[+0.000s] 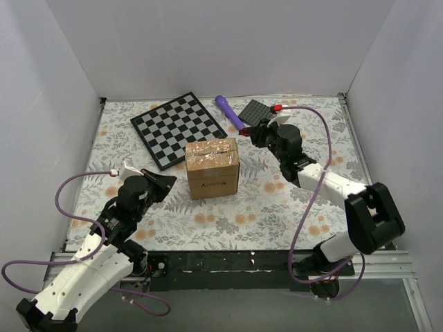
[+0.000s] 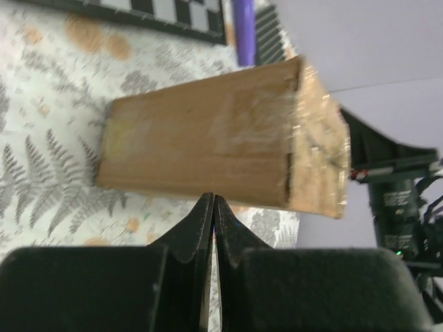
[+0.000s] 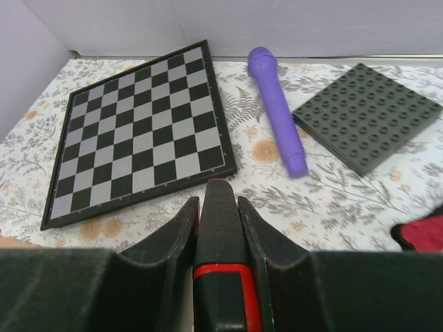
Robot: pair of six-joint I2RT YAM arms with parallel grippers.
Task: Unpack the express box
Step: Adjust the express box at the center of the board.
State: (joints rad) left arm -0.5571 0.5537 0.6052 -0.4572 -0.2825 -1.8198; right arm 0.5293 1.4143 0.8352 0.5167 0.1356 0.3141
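Nearest, on the left, the left end effector (image 1: 172,182) has its two black fingers pressed together on nothing. Their tips point at the left-hand side of the express box (image 1: 213,168), a small brown corrugated cardboard carton, and stand just short of it; whether they touch it the wrist view does not settle. Clenched like that, it looks placed to brace the carton rather than to grasp it. The carton stands upright near the middle of the floral-patterned tabletop (image 1: 277,207), flaps down and sealed under shiny tan packing tape (image 1: 211,151), so by my judgement the unpacking has not begun. A small dark printed word (image 1: 213,185) sits on its near face.

To the right and slightly farther, the right end effector (image 3: 219,200) is clamped on a slim black hand tool with a red band (image 3: 220,249) — probably a cutter for the tape, though no blade shows. Farther back lie a black-and-grey chequered game board (image 3: 138,131), a purple plastic cylinder (image 3: 277,111) and a flat dark grey studded square plate (image 3: 367,117), none carrying legible writing.
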